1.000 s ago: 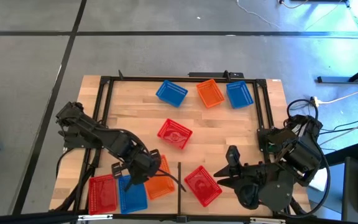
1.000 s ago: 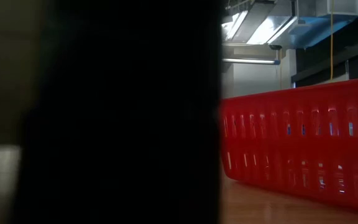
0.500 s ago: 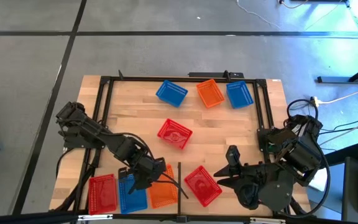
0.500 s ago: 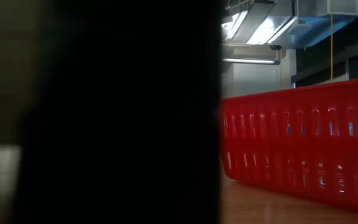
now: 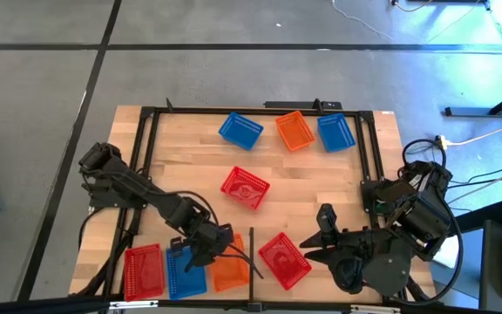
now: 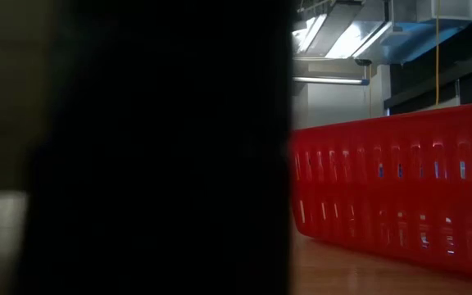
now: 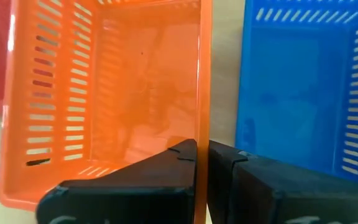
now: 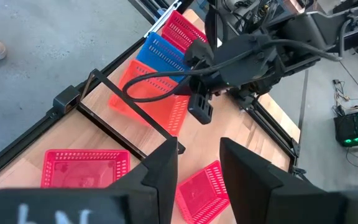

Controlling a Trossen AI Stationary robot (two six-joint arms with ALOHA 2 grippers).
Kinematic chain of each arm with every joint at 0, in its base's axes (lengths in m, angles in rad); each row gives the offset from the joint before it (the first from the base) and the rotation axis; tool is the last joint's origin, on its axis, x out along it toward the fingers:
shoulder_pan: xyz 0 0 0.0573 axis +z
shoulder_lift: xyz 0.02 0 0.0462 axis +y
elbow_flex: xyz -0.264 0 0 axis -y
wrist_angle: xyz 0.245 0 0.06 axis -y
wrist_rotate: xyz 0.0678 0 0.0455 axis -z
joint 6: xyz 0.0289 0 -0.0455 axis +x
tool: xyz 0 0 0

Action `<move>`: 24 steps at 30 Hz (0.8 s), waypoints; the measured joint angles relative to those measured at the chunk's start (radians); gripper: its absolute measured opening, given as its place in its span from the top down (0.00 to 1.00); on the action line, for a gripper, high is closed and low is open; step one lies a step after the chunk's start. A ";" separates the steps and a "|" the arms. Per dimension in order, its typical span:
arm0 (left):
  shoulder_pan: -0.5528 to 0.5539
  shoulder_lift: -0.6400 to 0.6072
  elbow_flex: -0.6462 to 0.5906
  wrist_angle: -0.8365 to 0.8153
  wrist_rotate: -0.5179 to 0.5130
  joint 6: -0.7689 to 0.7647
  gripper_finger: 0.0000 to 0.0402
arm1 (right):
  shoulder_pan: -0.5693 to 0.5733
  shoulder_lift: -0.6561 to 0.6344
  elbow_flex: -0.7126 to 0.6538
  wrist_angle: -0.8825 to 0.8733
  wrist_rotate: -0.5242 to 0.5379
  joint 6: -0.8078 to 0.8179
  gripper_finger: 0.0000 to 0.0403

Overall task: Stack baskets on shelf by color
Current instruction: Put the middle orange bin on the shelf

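Since one second ago my left pincer [image 5: 219,253] has carried the orange basket [image 5: 228,266] from a raised, slightly slanted place to the right of the blue one to a straight place in the front row, and the rest of the table [image 5: 190,148] looks the same. Now I see at the front left of the table three baskets side by side: a red basket [image 5: 144,269], a blue basket [image 5: 186,272] and this orange basket, which lies just beside the thin black divider bar [image 5: 252,255]. In the left wrist view the two fingers [image 7: 166,168] are pressed on the long wall of the orange basket [image 7: 104,93], one finger inside and one outside, with the blue basket [image 7: 303,93] just beside it and not touching. On the other side of the divider bar lies a second red basket [image 5: 283,258], turned at an angle, and my right pincer [image 5: 308,255] waits near it at the front right, the tips pointing to this basket. In the right wrist view its fingers [image 8: 166,165] stand apart with nothing between them. A third red basket [image 5: 245,188] lies tilted in the middle of the table. At the far edge there are three more in a row: a blue basket at the far left [image 5: 240,130], an orange basket in the far middle [image 5: 295,131] and a blue basket at the far right [image 5: 335,133]. The low view is half covered by something dark, and beside it I see the wall of a red basket [image 6: 400,197].
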 joint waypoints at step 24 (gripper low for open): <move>0.000 0.000 -0.083 0.101 -0.037 -0.058 0.97 | 0.000 0.000 0.000 0.000 0.000 0.002 0.70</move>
